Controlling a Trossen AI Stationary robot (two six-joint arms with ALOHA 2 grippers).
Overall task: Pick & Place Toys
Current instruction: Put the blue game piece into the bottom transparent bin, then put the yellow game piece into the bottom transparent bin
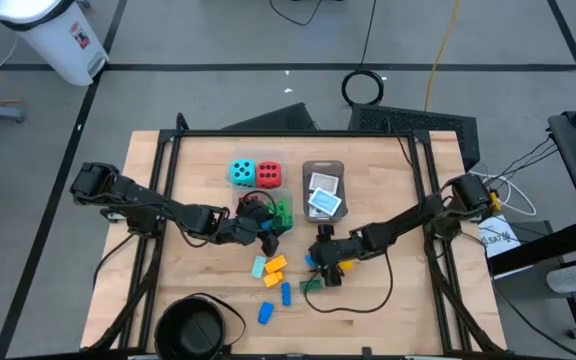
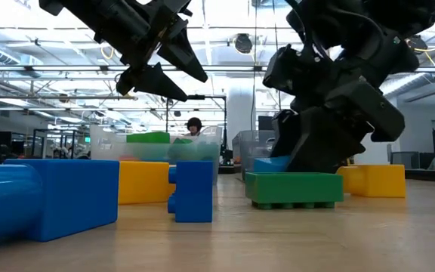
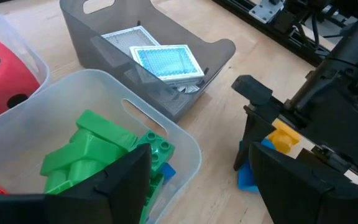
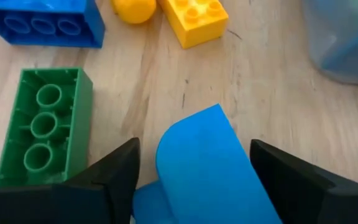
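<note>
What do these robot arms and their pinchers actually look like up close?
Both arms are dark, nearly black, built from chunky jointed segments, with black cables trailing along them. The left gripper ends in two flat, wedge-shaped black fingers with angular edges. The right gripper has the same matte black fingers. A yellow patch sits near the right arm's base. No lettering is readable.

The high view looks straight down on the table (image 1: 368, 300); the low view skims its surface; both wrist views peer closely at bricks, sharing a blue brick.

Left claw (image 3: 197, 186) spread, raised (mid-table); right claw (image 4: 191, 180) low, fingers apart
</note>
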